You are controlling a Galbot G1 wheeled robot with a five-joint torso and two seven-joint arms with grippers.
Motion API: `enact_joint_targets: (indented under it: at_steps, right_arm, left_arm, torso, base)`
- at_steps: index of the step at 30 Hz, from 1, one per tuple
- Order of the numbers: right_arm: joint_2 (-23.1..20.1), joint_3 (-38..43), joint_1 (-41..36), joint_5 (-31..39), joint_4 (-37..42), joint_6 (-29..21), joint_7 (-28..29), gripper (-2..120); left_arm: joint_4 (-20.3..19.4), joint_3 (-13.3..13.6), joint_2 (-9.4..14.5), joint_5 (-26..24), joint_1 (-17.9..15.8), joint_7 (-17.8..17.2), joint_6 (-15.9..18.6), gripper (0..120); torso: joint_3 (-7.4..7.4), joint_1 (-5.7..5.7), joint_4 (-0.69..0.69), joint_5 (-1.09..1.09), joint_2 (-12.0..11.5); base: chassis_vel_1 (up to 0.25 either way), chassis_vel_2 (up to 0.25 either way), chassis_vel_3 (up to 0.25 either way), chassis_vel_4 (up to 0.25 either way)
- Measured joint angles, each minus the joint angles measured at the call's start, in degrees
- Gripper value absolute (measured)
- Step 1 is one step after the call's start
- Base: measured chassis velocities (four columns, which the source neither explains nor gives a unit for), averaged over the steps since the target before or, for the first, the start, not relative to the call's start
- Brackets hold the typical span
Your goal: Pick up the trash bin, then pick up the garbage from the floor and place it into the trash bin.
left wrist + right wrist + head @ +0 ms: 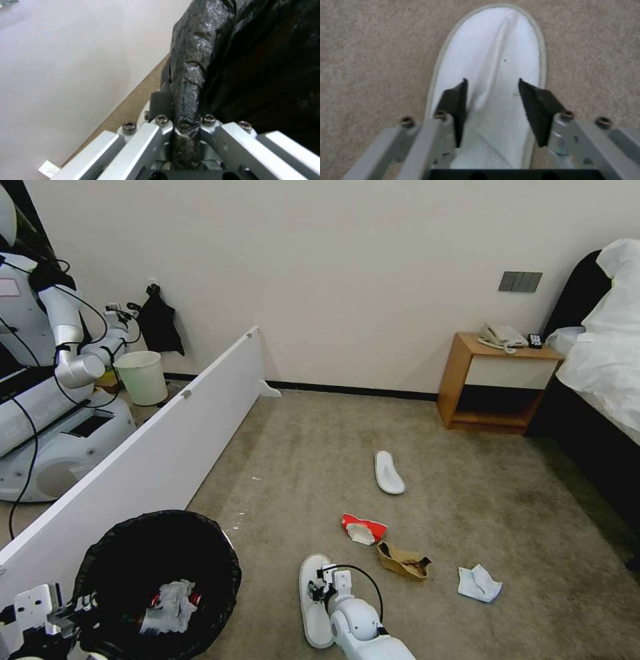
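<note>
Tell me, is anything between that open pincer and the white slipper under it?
Nothing visible. The right pincer hangs open straight over the near slipper, with bare slipper showing between its tips. The left pincer holds the bin.

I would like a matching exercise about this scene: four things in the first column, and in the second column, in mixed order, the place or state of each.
Things:
1. trash bin
2. near slipper
3. white tissue
4. telephone

Places or states:
A. on the wooden nightstand
B. on the carpet, below the open right gripper
C. its bag-covered rim clamped by the left gripper
D. crumpled on the carpet, right of the brown paper scrap

Pairs: 1-C, 2-B, 3-D, 4-A
</note>
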Motion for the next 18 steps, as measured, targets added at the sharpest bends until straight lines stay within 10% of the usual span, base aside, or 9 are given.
enact_joint_targets:
  at_steps: [10,18]
  right_arm:
    - [-0.6,0.4,-0.3,0.4,0.4,-0.2,0.0,2]
    - [-1.1,0.3,-0.5,1.3,1.2,-0.3,0.1,0]
  left_arm:
    - [0.1,0.0,0.2,-0.2,-0.1,0.0,0.0,2]
    - [0.2,0.0,0.4,-0.4,-0.4,0.1,0.0,2]
  torso:
    - [0.0,0.0,0.0,0.0,0.0]
    - [0.0,0.0,0.0,0.0,0.0]
  base:
    - [0.0,0.0,0.0,0.0]
    - [0.0,0.0,0.0,0.0]
